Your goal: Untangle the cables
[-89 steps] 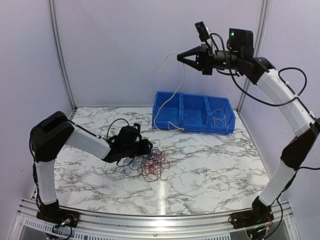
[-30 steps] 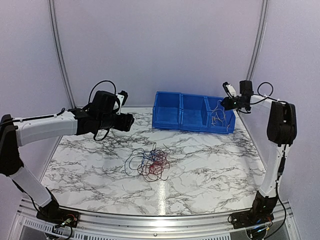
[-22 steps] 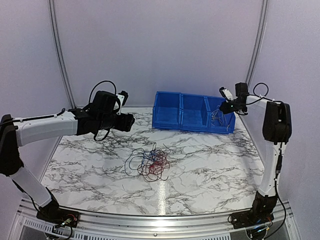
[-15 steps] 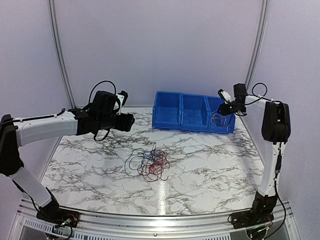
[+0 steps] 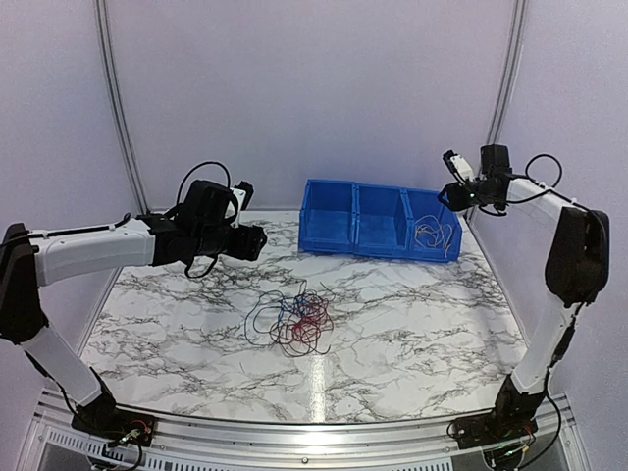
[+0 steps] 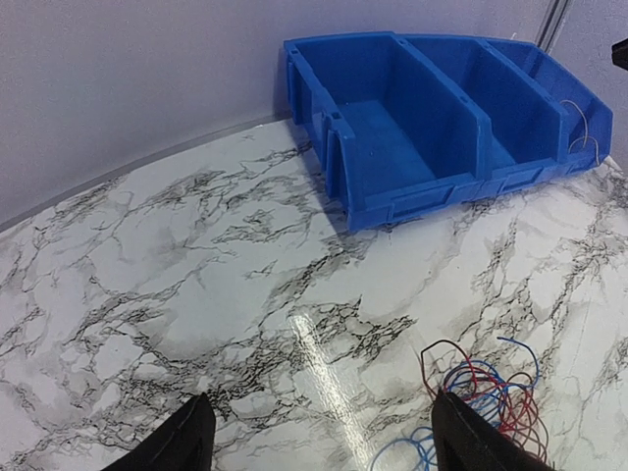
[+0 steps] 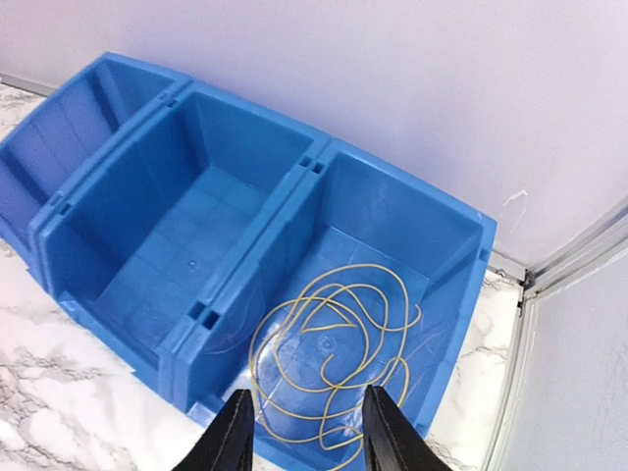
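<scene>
The cables form a tangle of red, blue and dark wires [image 5: 292, 322] on the marble table, also seen at the lower right of the left wrist view [image 6: 483, 392]. A separate yellow cable [image 7: 334, 358] lies coiled in the right compartment of the blue bin [image 7: 260, 240], where the top view shows it too [image 5: 429, 233]. My right gripper [image 7: 306, 432] hovers above that compartment, open, with nothing between its fingers. My left gripper [image 6: 329, 446] is open and empty, held above the table left of and behind the tangle [image 5: 257, 240].
The blue bin [image 5: 378, 243] with three compartments stands at the back of the table against the wall; its left and middle compartments hold nothing. Metal frame posts [image 5: 502, 98] rise at the back corners. The marble table [image 5: 422, 314] spreads around the tangle.
My right gripper has opened, come down and drawn back to the right from the bin. The yellow cable now lies loose in the right compartment. The left arm has risen and moved a little aside.
</scene>
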Tool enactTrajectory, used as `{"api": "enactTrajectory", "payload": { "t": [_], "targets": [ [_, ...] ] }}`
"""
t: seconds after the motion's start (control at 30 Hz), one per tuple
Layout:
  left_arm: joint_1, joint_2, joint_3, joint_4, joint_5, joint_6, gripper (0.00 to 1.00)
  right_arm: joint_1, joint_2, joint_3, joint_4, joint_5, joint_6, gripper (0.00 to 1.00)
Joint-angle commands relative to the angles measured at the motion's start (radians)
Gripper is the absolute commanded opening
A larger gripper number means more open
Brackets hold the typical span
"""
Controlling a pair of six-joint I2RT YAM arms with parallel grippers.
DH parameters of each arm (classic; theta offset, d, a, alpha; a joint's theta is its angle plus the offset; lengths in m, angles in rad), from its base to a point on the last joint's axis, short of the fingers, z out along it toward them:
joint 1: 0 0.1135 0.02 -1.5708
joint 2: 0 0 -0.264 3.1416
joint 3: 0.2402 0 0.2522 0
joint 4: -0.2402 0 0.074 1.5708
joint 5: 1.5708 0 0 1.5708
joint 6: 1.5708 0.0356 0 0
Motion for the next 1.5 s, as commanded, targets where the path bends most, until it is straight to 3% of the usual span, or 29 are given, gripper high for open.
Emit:
{"api": "enactTrajectory", "payload": {
  "t": [0.0, 0.33, 0.57, 0.77, 0.97, 1.17, 1.47],
  "targets": [
    [0.003, 0.020, 0.017, -0.019, 0.033, -0.018, 0.79, 0.061, -0.121, -0.106, 0.055, -0.146, -0.020, 0.38],
    [0.002, 0.060, 0.041, -0.051, 0.084, -0.029, 0.78, 0.379, -0.219, -0.236, 0.003, -0.279, -0.201, 0.38],
    [0.003, 0.058, 0.051, -0.071, 0.050, -0.035, 0.78, 0.640, -0.167, -0.263, -0.086, -0.247, -0.366, 0.36],
    [0.006, 0.041, 0.050, -0.080, -0.015, -0.044, 0.79, 0.824, -0.143, -0.278, -0.137, -0.140, -0.476, 0.41],
    [0.010, 0.031, 0.051, -0.085, -0.029, -0.047, 0.79, 0.906, -0.123, -0.305, -0.185, -0.113, -0.531, 0.41],
    [0.011, 0.029, 0.052, -0.087, -0.034, -0.049, 0.79, 0.938, -0.090, -0.300, -0.134, -0.166, -0.433, 0.50],
    [0.011, 0.021, 0.051, -0.091, -0.054, -0.044, 0.79, 0.983, 0.072, -0.186, -0.086, -0.070, -0.285, 0.53]
  ]
}}
